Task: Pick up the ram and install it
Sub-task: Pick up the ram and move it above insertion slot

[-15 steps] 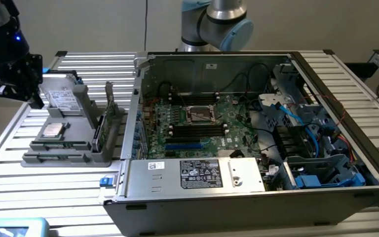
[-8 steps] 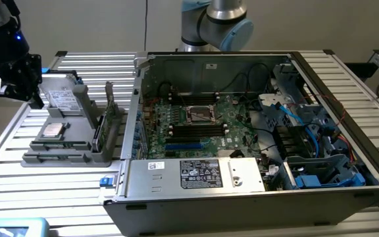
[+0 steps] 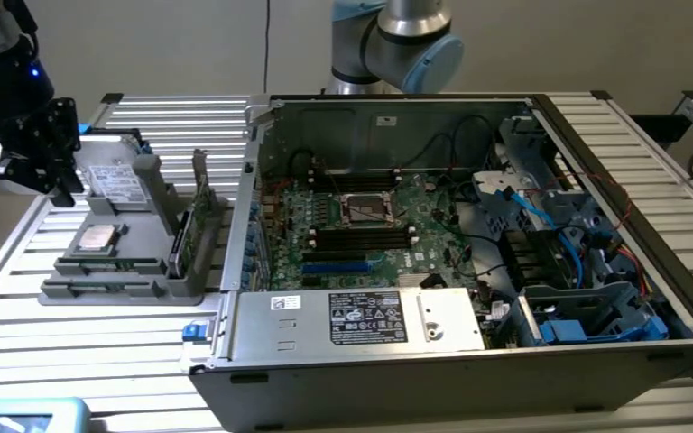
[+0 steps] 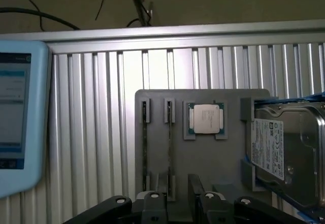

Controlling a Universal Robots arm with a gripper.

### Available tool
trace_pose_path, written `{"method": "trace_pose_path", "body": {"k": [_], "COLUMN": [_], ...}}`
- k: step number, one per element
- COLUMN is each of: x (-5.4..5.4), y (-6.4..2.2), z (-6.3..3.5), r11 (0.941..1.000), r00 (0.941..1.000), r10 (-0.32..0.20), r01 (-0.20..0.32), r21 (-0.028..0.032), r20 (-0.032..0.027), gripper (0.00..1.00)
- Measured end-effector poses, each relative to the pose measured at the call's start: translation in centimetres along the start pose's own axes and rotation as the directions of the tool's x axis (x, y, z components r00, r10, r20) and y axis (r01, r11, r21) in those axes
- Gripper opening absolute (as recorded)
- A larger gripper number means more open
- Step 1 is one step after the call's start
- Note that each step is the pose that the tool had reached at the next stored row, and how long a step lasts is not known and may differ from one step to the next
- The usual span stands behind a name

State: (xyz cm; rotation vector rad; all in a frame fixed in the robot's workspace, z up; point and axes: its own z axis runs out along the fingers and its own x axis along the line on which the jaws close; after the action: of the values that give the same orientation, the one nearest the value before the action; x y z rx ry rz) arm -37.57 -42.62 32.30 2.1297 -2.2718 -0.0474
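Two slim, long ram sticks stand on edge in narrow slots of a flat grey plastic tray [image 4: 203, 163]. The nearer ram stick [image 4: 169, 148] runs away from the fingertips almost in line with the gap between them, and the second ram stick [image 4: 144, 148] lies parallel just beside it, off to one side of that gap. Both sticks rest in the tray and nothing touches them. The black two-fingered gripper [image 4: 176, 197] hangs above the tray's edge with its fingers spread and nothing between them (the grey tray surface shows through the gap). On the other side of the nearer stick, just past the fingers, a square silver processor chip [image 4: 205, 118] lies flat in its own recess. Farther out on that side, a silver hard drive with a white label [image 4: 282, 150] sits in a blue-edged bay. A light blue tablet-like device [image 4: 15, 117] rests on the ribbed aluminium table [image 4: 91, 132], well apart from the gripper on the sticks' side. In the exterior view, a tall green expansion card [image 3: 198, 212] stands upright at the tray's edge away from the gripper. Beyond it, well apart toward the exterior view's right, an open dark metal computer case [image 3: 359, 122] lies with its green motherboard [image 3: 425, 216] exposed.
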Motion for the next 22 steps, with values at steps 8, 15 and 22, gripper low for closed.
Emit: {"method": "trace_pose_path", "body": {"k": [8,15,22], "x": [1.7,1.9,2.5], "y": [-0.11,-0.36,-0.48], "z": [1.39,2.65,3.91], "r11": [1.0,1.0,0.9999], "r00": [1.0,1.0,0.9999], "r10": [-0.003,-0.007,-0.012], "r01": [0.003,0.007,0.012], "r21": [0.0002,0.0002,0.0002], "r20": [0.0002,0.0001,-0.0002], "gripper": [0.31,0.31,0.31]}}
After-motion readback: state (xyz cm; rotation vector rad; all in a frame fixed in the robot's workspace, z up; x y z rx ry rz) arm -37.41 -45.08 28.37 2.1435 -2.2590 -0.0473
